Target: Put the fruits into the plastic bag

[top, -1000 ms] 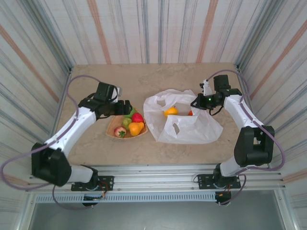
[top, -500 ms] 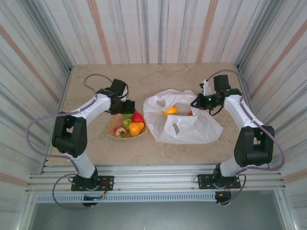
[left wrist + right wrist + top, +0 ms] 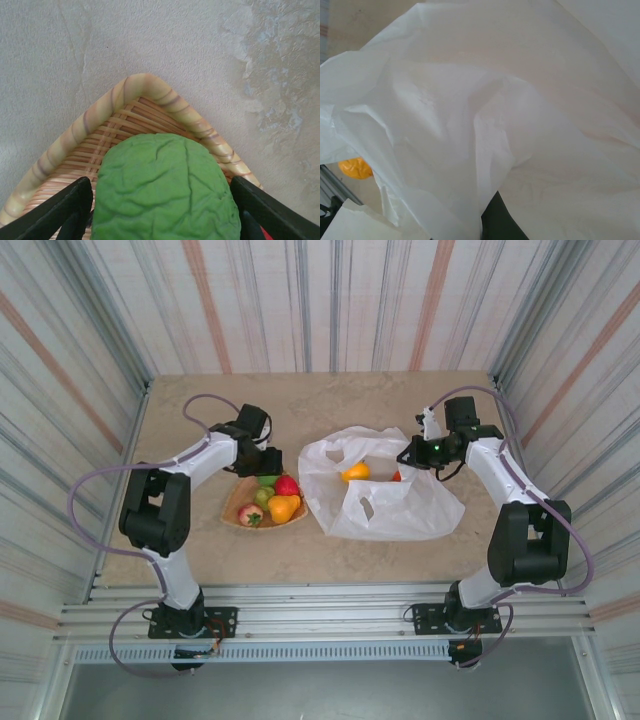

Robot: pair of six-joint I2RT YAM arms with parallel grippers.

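Straddling green fruit point(image 3: 165, 190) on woven plate point(image 3: 140, 87), your left gripper point(image 3: 263, 466) stands spread wide. Your right gripper point(image 3: 413, 455) pinches plastic bag point(image 3: 390, 505) rim; yellow fruit point(image 3: 356, 472) inside bag.

No readable text, label, brand or number appears anywhere.

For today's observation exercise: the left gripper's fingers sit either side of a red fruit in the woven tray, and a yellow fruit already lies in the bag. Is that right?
Not quite. The left gripper straddles a green fruit, not a red one, as the left wrist view shows. The rest holds: it sits in the woven tray, and a yellow fruit lies in the bag.
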